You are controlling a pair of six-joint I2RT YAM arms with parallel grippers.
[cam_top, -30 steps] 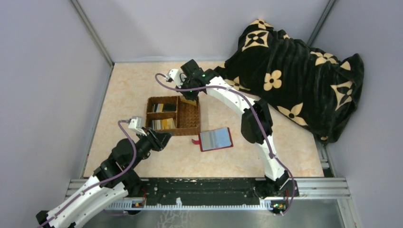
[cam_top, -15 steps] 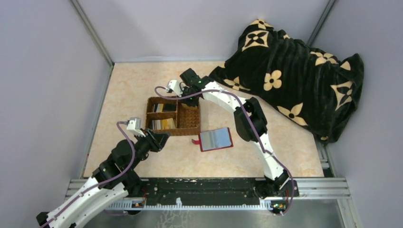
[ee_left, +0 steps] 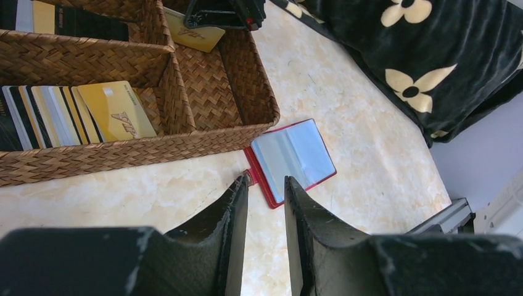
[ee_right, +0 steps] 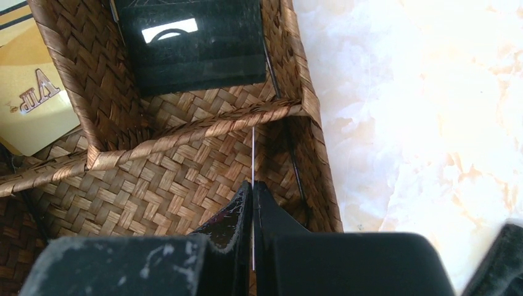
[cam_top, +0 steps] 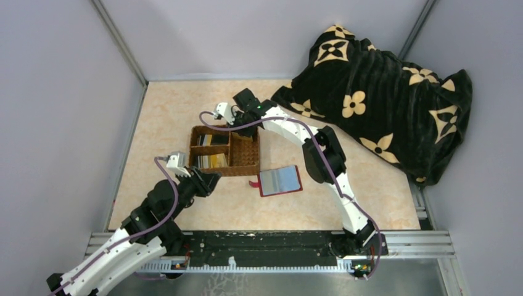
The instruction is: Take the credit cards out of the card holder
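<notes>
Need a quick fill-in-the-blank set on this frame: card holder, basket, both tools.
1. The red card holder lies ___, clear pockets up.
2. The right tool is shut on a thin ___ over the wicker basket.
3. The left tool holds ___.
4. The basket has ___ compartments.
Missing words: open; card; nothing; three.

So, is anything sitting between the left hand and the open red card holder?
Nothing visible. In the left wrist view only bare table lies between the left hand and the card holder. The wicker basket sits beside the holder, not across that path.
</notes>
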